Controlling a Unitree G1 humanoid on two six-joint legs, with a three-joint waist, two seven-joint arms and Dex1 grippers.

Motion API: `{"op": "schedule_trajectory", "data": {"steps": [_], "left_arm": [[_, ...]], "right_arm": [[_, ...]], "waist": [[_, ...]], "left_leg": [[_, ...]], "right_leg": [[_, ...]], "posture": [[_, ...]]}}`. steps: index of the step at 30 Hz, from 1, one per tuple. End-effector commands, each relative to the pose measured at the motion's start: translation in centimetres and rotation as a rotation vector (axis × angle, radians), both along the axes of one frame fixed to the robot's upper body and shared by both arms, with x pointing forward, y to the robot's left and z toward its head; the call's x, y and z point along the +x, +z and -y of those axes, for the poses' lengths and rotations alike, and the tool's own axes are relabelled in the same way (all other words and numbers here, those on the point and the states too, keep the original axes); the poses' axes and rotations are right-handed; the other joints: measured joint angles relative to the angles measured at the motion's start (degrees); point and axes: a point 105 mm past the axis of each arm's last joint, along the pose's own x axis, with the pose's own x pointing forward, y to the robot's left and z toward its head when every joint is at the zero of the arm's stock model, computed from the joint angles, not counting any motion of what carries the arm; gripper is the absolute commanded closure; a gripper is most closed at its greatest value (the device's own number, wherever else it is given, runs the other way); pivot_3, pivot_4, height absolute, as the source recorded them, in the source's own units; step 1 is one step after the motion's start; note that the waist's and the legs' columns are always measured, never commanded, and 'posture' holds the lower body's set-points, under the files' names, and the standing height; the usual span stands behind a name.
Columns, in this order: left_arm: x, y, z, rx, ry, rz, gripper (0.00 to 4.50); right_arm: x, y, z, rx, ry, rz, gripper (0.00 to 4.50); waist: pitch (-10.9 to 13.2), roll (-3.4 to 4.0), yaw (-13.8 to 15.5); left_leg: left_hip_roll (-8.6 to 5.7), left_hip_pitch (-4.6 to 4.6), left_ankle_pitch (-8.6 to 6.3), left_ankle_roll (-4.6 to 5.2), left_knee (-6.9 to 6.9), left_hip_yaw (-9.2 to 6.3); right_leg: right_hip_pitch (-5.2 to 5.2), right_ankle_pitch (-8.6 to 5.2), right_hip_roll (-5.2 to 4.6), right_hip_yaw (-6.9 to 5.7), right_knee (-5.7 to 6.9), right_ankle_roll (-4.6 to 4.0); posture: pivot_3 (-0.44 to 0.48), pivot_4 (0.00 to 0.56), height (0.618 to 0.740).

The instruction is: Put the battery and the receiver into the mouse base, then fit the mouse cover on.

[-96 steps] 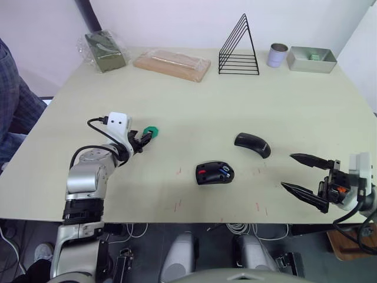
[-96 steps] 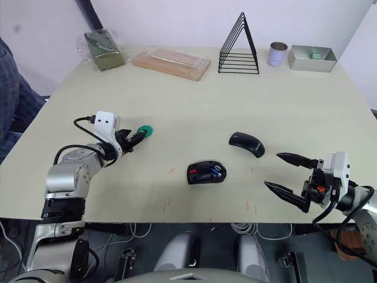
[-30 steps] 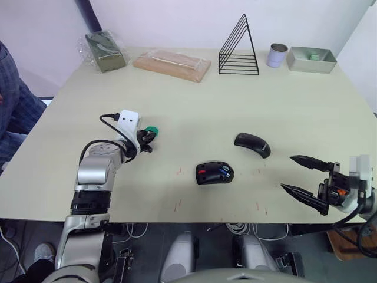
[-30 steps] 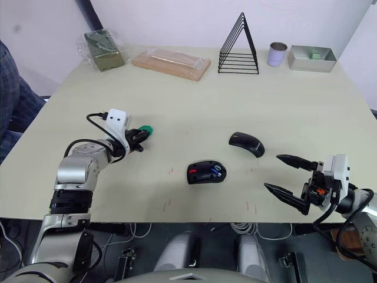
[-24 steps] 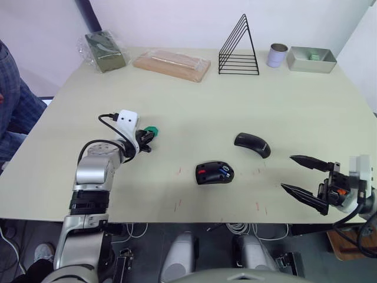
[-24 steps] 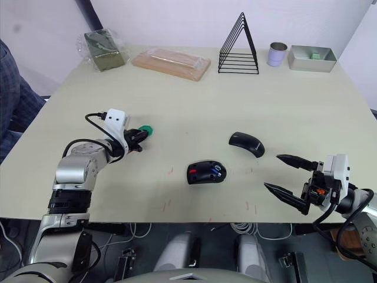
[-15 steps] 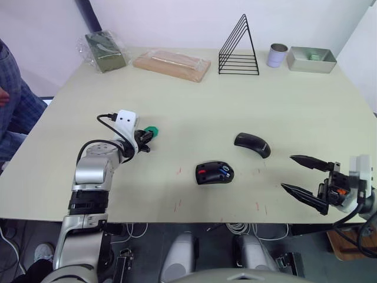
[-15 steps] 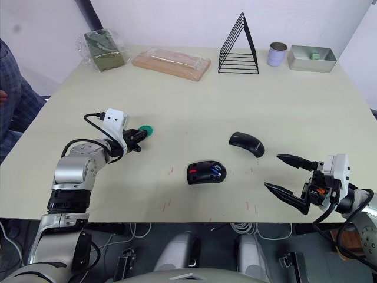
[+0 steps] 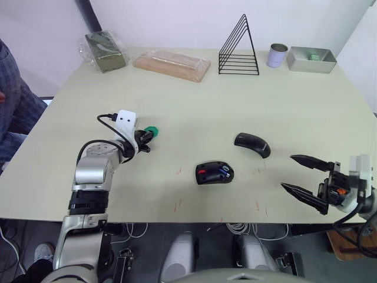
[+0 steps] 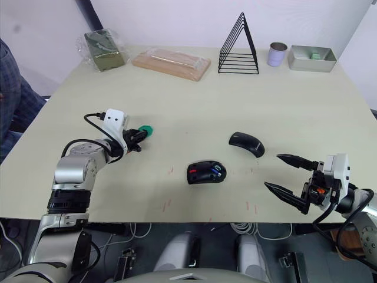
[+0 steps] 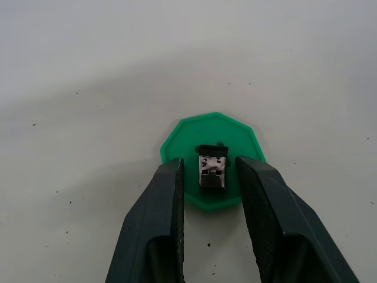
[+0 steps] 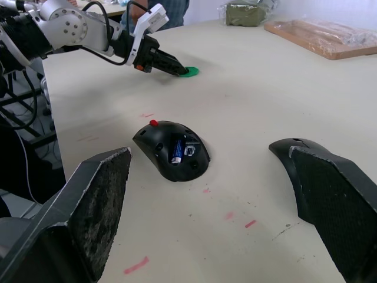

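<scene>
The mouse base [image 9: 214, 173] lies near the table's front centre, with a red patch on top. The blue battery [image 12: 177, 150] sits in its open compartment. The mouse cover [image 9: 252, 144] rests on the table just right of and behind the base. The receiver [image 11: 212, 171] stands on a flat green disc [image 9: 152, 130] at the left. My left gripper [image 11: 209, 183] is low over the disc. Its fingers [image 11: 171, 200] straddle the receiver with a thin gap on each side. My right gripper [image 9: 287, 171] hovers wide open and empty to the right of the base.
Along the far edge stand a wire rack [image 9: 238, 50], a tin cup [image 9: 277, 55], a grey tray [image 9: 311, 59], a wrapped wooden board [image 9: 172, 63] and a green packet [image 9: 105, 50]. A person's sleeve [image 9: 12, 106] shows at the left edge.
My left gripper has partly closed over the green disc and the arm's elbow has shifted. The right gripper, mouse base and cover have stayed put.
</scene>
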Motion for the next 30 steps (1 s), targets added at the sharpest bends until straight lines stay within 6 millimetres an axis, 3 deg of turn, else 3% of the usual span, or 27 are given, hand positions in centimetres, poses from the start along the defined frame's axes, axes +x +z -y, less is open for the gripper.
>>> {"op": "schedule_trajectory", "data": {"steps": [1, 4, 5, 6, 9, 18, 25, 30], "left_arm": [[-0.1, 0.7, -0.3, 0.011, -0.002, 0.028, 2.99], [-0.1, 0.7, -0.3, 0.008, 0.000, 0.029, 2.99], [-0.2, 0.7, -0.3, 0.007, 0.000, 0.029, 3.28], [-0.2, 0.7, -0.3, 0.007, 0.000, 0.030, 3.28], [-0.2, 0.7, -0.3, 0.008, -0.001, 0.031, 4.44], [-0.2, 0.9, -0.2, 0.011, -0.005, 0.041, 4.44], [-0.4, 3.2, 0.3, -0.064, -0.051, 0.106, 4.44], [-1.8, 4.6, 1.0, -0.113, -0.145, 0.109, 4.44]], "right_arm": [[-0.3, 1.0, -0.4, -0.003, 0.023, 0.042, 0.00], [-0.3, 1.0, -0.4, -0.003, 0.024, 0.041, 0.00], [-0.2, 1.0, -0.4, -0.003, 0.024, 0.041, 0.00], [-0.2, 1.0, -0.4, -0.003, 0.024, 0.041, 0.00], [-0.2, 1.0, -0.4, -0.002, 0.024, 0.041, 0.00], [-0.2, 0.9, -0.4, -0.005, 0.025, 0.041, 0.00], [0.3, 1.4, -0.6, -0.008, 0.031, 0.052, 0.00], [0.4, 2.1, -1.5, -0.001, 0.058, 0.054, 0.00]], "waist": [[0.0, 0.00, 0.0], [0.0, 0.00, 0.0], [0.0, 0.00, 0.0], [0.0, 0.00, 0.0], [0.0, 0.01, 0.0], [0.0, 0.01, 0.0], [0.0, 0.00, 0.0], [0.0, 0.01, -0.1]], "left_leg": [[0.00, 0.00, 0.00, 0.00, 0.00, 0.00], [0.00, 0.00, 0.00, 0.00, 0.00, 0.00], [0.00, 0.00, 0.00, 0.00, 0.00, 0.00], [0.00, 0.00, 0.00, 0.00, 0.00, 0.00], [0.00, 0.01, 0.00, 0.00, 0.00, 0.00], [0.00, 0.04, 0.01, -0.01, 0.01, 0.01], [0.00, 0.03, 0.01, -0.02, 0.02, 0.00], [0.01, 0.03, 0.01, -0.02, 0.02, -0.01]], "right_leg": [[0.00, 0.00, 0.00, 0.00, 0.00, 0.00], [0.00, 0.00, 0.00, 0.00, 0.00, 0.00], [0.00, 0.00, 0.00, 0.00, 0.00, 0.00], [0.00, 0.00, 0.00, 0.00, 0.00, 0.00], [0.00, 0.00, 0.00, 0.00, 0.02, 0.00], [0.00, 0.00, 0.00, 0.01, 0.07, 0.00], [-0.01, 0.00, 0.00, 0.01, 0.09, -0.01], [-0.01, -0.01, 0.00, 0.01, 0.10, -0.01]], "posture": [[0.000, 0.150, 0.740], [0.000, 0.150, 0.740], [0.000, 0.150, 0.740], [0.000, 0.150, 0.740], [0.000, 0.150, 0.740], [0.000, 0.150, 0.740], [0.000, 0.150, 0.740], [0.000, 0.150, 0.740]]}}
